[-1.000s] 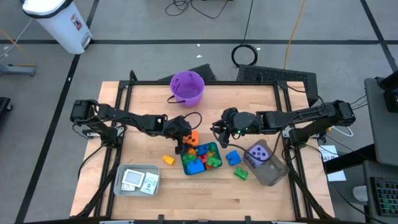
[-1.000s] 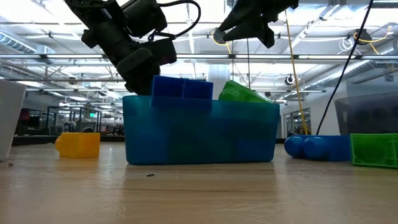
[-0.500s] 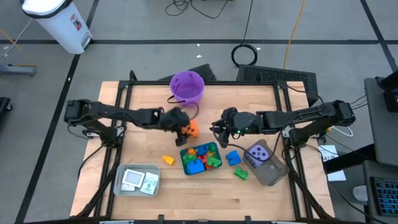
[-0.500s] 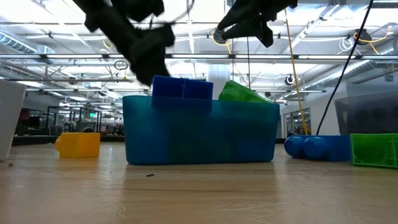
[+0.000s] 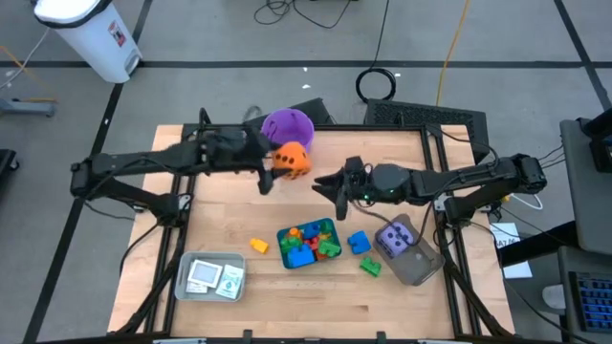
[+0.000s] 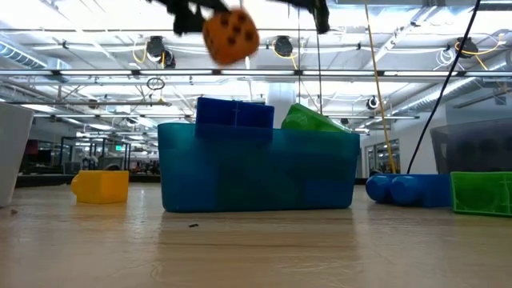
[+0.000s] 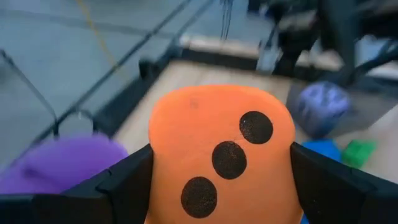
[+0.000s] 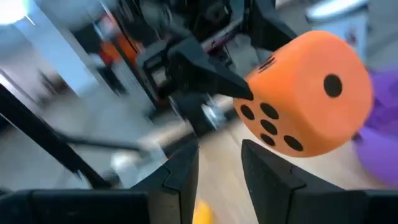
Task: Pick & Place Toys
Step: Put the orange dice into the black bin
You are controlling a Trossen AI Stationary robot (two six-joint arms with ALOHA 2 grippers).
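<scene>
**Orange die carried beside the purple bucket**

The orange die (image 5: 292, 160) is shown pinched between the two fingers of the left gripper (image 5: 275, 162), one dark finger (image 7: 118, 186) being seen pressed against each side of the die in the left wrist view. The die is held well above the table (image 5: 220, 225), clear of the teal tray (image 5: 327, 229) and its bricks (image 5: 308, 242) in the low view. From above, the purple bucket (image 5: 284, 124) is found at about 11 o'clock from the die, just beside it and partly hidden by the arm; the die is not yet over the opening. A short carry toward 11 o'clock is judged to be what a drop into the bucket would call for. The left arm is clearly the nearer one.

The right gripper (image 5: 330, 189) is held at about 4 o'clock from the die, near it, with fingers (image 8: 180, 174) narrowly parted and nothing between them. The purple die (image 5: 396, 238) is seen in the grey tray (image 5: 426, 263) at the table's right.
</scene>
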